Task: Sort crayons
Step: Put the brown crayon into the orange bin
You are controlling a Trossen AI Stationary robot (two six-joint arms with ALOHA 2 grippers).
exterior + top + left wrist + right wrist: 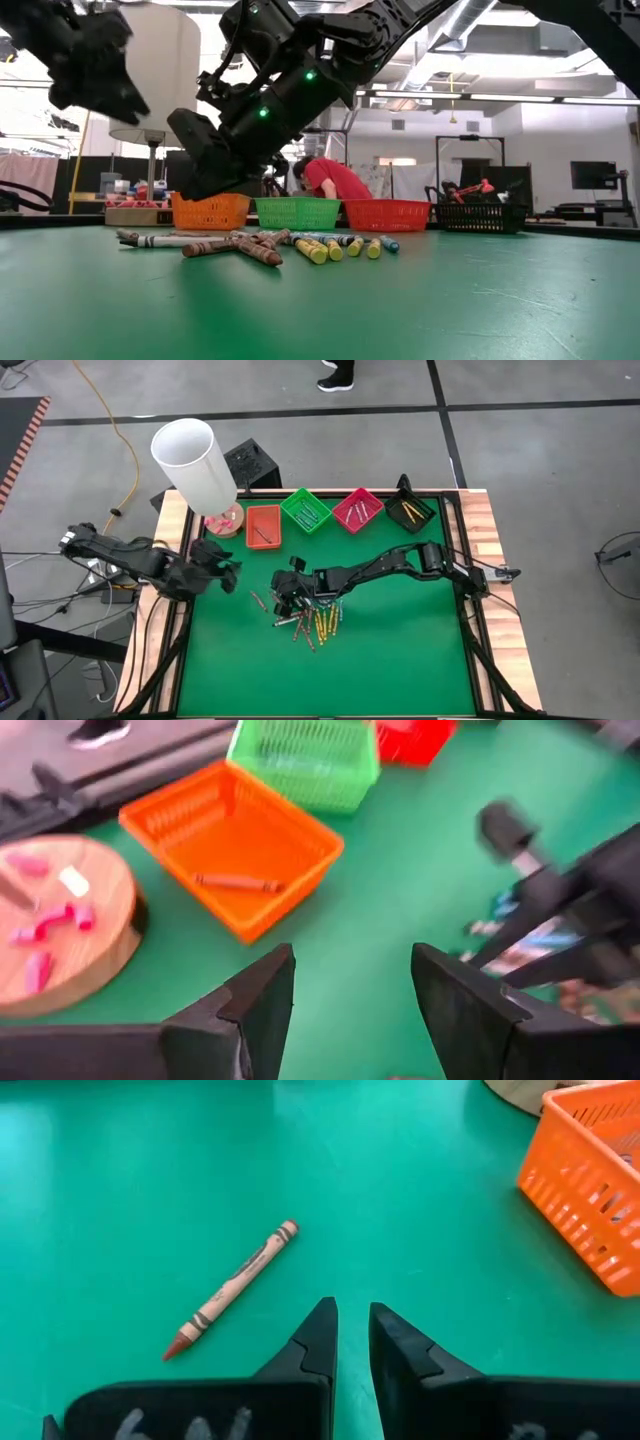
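On the green mat, a brown crayon lies flat, apparently diagonal.

Arms: you see two black, jointed arms.
Right arm lights: small green dots glow on its dark housing.
Right gripper fingers: black, wedge-shaped, pale scribbles on their base.

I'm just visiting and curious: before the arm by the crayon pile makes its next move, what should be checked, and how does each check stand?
1. Right gripper carries nothing: ok, fingers nearly together with nothing between them.
2. A crayon within reach: ok, a brown crayon lies alone ahead of it.
3. Orange tray has room: ok, only one crayon inside.
4. Left gripper out of the way: ok, open and empty by the table's left edge.
5. Crayon pile sorted: not ok, many remain.
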